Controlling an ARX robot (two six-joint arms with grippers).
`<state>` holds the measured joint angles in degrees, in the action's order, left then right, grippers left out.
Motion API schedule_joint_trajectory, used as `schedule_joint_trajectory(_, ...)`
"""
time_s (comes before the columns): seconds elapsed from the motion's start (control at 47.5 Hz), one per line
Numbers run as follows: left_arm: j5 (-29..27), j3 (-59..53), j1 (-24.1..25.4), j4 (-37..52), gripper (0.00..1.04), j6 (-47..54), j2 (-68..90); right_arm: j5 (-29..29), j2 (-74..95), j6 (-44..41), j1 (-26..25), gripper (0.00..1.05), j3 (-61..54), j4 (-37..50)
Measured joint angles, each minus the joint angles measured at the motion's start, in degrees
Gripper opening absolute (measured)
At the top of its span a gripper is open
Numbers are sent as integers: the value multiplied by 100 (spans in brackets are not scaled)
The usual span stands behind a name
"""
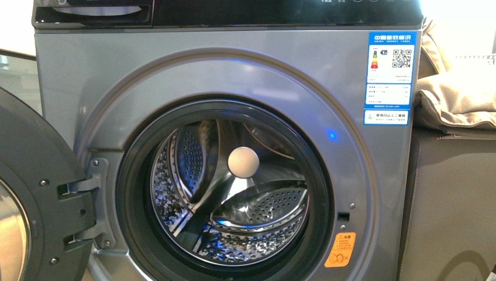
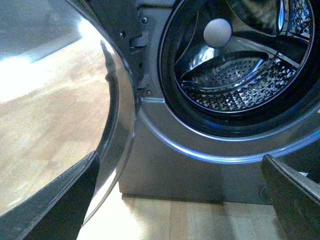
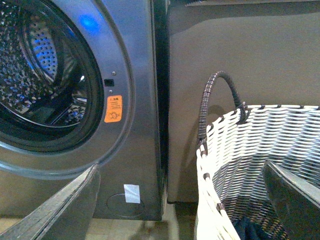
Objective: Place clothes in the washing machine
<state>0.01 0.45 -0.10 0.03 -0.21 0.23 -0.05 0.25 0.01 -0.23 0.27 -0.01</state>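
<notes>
The silver-grey washing machine (image 1: 234,70) fills the front view, its dark door (image 1: 35,175) swung open to the left. Its steel drum (image 1: 234,199) holds no garment; only a pale round ball (image 1: 243,162) shows inside. The clothes (image 3: 250,231) appear as a dark scrap of fabric at the bottom of a white woven basket (image 3: 260,145). My right gripper (image 3: 180,205) is open, above and beside the basket's rim. My left gripper (image 2: 175,210) is open and empty, low in front of the washing machine (image 2: 175,170) near the door's glass (image 2: 60,100). Neither gripper appears in the front view.
The basket has a dark arched handle (image 3: 210,100) and stands right of the washing machine (image 3: 135,75), against a grey cabinet (image 3: 240,50). Beige padded fabric (image 1: 456,93) lies on that cabinet (image 1: 450,205). The floor is light wood (image 2: 190,220).
</notes>
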Motion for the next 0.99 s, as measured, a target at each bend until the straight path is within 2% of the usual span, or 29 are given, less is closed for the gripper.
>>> schedule_joint_trajectory(0.99,0,0,0,0,98,0,0,0,0,0,0,97,0,0)
